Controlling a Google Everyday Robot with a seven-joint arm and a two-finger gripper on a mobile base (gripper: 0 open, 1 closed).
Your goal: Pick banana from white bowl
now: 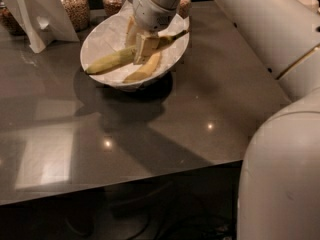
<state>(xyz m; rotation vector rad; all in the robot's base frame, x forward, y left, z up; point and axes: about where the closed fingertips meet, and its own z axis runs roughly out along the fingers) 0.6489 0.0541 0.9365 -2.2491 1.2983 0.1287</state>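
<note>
The white bowl point(100, 36), lined with crinkled white paper, stands on the dark table at the back centre. My gripper point(145, 47) reaches down into it from above and is shut on the banana point(111, 60) at mid-length. The banana is long and greenish-yellow. Its left end points toward the bowl's left rim and its stem end sticks out to the right past the fingers. It seems slightly raised off the paper. The sticker is hidden by the fingers. A yellower second banana point(144, 70) lies in the bowl just in front of the gripper.
Glass jars of nuts point(75, 6) stand behind the bowl, and a white folded card stand point(37, 14) is at the back left. My white arm point(270, 34) crosses the right side. A white object point(307, 1) sits at the far right. The table's front edge point(125, 189) runs across the lower frame.
</note>
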